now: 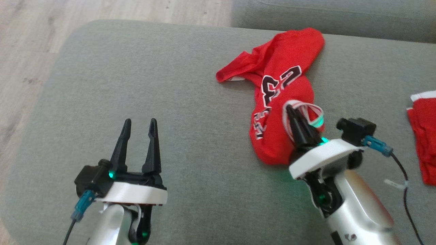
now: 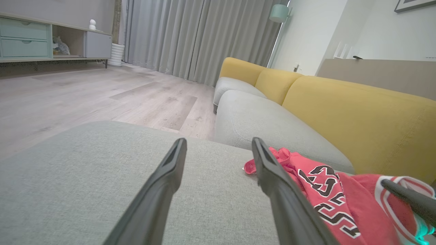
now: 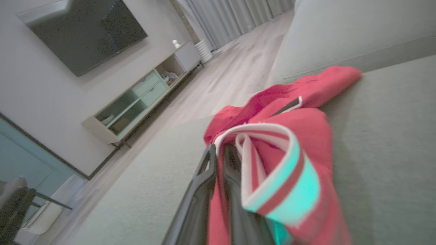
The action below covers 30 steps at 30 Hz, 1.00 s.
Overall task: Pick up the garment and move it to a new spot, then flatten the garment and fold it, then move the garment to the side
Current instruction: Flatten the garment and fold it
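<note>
A grey seat cushion (image 1: 136, 85) lies near, with pale wood floor (image 2: 85, 92) beyond, a yellow-backed sofa (image 2: 357, 112) right and grey curtains (image 2: 204, 37) far

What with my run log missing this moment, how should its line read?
right pincer: shut on red jersey near striped trim | left pincer: open, empty | jersey: crumpled on grey cushion

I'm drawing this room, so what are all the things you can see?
red fabric jersey: one, red with black-and-white numbers, crumpled on cushion
second red cloth: one, red, cushion's right edge
grey fabric sofa cushion: one, grey, under both cloths
yellow sofa backrest: one, yellow, behind seats
pale wooden floor: one, beige, beyond cushion
grey curtains: one set, grey, far end
black flat television: one, black, wall
left tool: one, black, open over cushion
right tool: one, black, shut on jersey's striped trim
</note>
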Motion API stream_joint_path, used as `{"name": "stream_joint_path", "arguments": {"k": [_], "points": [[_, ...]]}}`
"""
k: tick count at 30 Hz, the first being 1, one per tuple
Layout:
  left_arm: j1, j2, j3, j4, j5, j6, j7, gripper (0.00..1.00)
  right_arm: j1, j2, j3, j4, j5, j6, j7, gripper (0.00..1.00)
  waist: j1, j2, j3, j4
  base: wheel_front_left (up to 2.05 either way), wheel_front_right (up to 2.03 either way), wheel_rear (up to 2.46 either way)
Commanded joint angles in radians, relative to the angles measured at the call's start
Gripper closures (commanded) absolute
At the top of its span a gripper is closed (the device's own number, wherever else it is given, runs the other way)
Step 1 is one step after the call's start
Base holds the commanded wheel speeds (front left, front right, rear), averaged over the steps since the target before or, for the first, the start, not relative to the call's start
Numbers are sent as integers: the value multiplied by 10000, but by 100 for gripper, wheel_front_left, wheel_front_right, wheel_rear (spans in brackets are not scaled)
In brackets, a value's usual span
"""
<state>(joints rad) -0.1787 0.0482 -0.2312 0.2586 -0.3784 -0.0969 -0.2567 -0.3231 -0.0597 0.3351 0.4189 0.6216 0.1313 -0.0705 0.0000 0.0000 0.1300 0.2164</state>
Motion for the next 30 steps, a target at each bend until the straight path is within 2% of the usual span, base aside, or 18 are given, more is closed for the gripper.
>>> {"name": "stream_joint_path", "arguments": {"k": [1,5,8,13,18,21,26,30], "points": [[-164,29,341,-282,47,-7,-51,0,-573,95,320,-498,97,-6,-70,100,0,0,-74,157,0,0,0],[-82,25,277,-241,33,14,-51,0,-1212,95,630,-936,325,-6,-393,100,0,0,-196,529,0,0,0],[11,23,293,-236,28,57,-51,0,-1917,95,255,-971,441,-6,-762,100,0,0,-328,759,0,0,0],[240,22,451,-268,35,106,-51,0,-3226,95,-1188,-663,250,-6,-1256,100,0,0,-533,860,0,0,0],[433,22,439,-292,-20,159,-51,0,-4296,95,-3099,-415,-648,-6,-1397,100,0,0,-776,817,0,0,0],[523,21,369,-329,-65,202,-51,0,-4657,95,-3759,-447,-1127,-6,-1251,100,0,0,-904,785,0,0,0],[588,21,222,-346,-107,230,-51,0,-4754,95,-3778,-709,-1664,-6,-1119,100,0,0,-989,863,0,0,0],[567,21,95,-359,-158,189,-51,0,-4530,95,-3169,-887,-2069,-6,-1173,100,0,0,-912,1104,0,0,0]]}}
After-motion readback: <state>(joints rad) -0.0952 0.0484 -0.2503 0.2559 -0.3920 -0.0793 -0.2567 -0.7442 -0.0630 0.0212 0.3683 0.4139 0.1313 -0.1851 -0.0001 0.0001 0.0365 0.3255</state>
